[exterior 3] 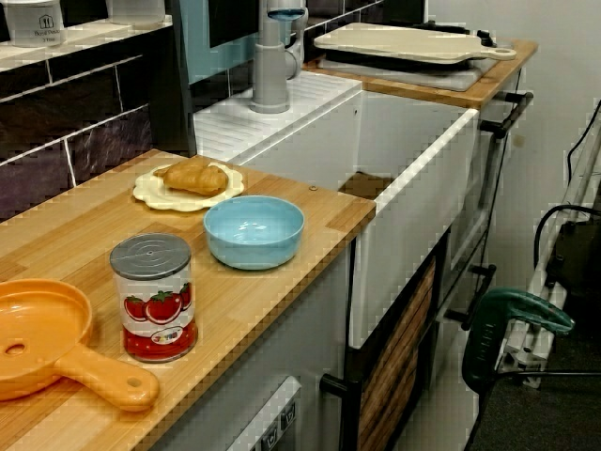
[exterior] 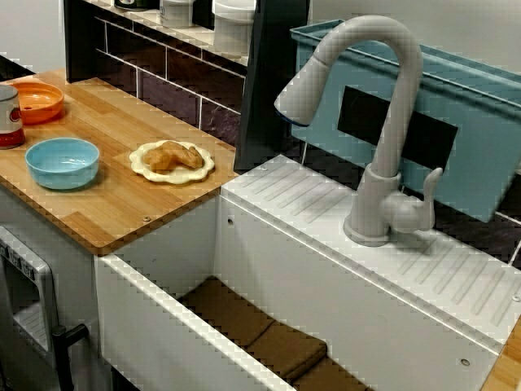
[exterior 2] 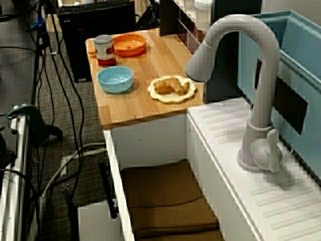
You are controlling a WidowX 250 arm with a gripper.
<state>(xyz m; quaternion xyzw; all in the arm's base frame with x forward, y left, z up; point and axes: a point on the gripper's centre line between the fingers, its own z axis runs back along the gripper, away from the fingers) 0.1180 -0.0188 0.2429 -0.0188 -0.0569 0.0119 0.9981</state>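
Wooden counter (exterior: pixel 122 208) carries a golden-brown croissant (exterior: pixel 172 155) on a cream scalloped plate (exterior: pixel 138 163), at the back corner next to the white sink (exterior: pixel 269 244). The pastry's long axis runs roughly parallel to that sink-side edge. A light blue bowl (exterior: pixel 63 161) sits just beside the plate, toward the front edge. No view shows the pincer, so neither its grip nor the croissant's bearing from it can be told.

Nothing reads clearly from here: the tomato can (exterior 3: pixel 154 299) on the bench (exterior 3: pixel 235 301) bears a small label and the white canister (exterior 3: pixel 36 19) has dark lettering, both too blurred.
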